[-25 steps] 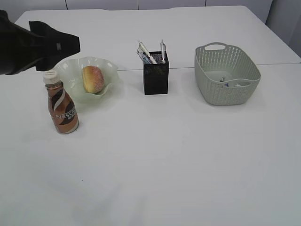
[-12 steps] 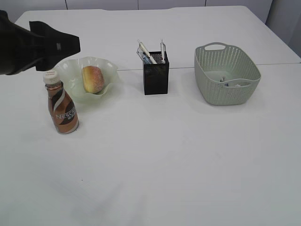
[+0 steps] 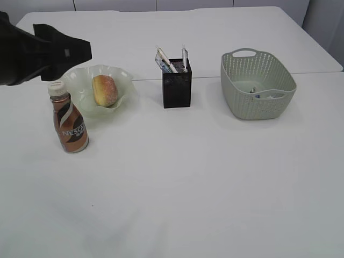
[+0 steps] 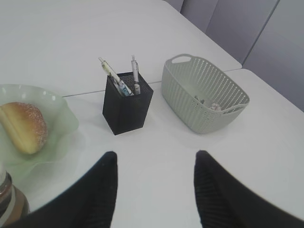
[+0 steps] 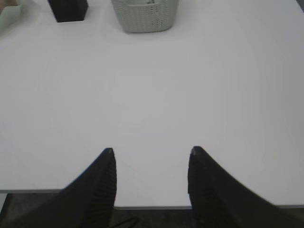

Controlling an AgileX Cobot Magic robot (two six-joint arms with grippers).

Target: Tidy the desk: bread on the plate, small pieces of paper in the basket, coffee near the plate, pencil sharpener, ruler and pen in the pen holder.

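Both claws, the left gripper and right gripper, are half open and hold nothing; the bread sits on the plate.

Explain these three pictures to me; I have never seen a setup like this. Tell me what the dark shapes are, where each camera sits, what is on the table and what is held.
This is a two-armed robot at a white desk. One picture looks down at a slant from the front; the other two come from cameras on each wrist. The dark prongs are gripper fingers: the left gripper and right gripper both stand open, holding nothing. On the desk: a golden-brown bun in a pale green ruffled glass plate, a brown coffee bottle beside it, a black square pen holder with pens, and a grey-green woven-look basket with small items inside.
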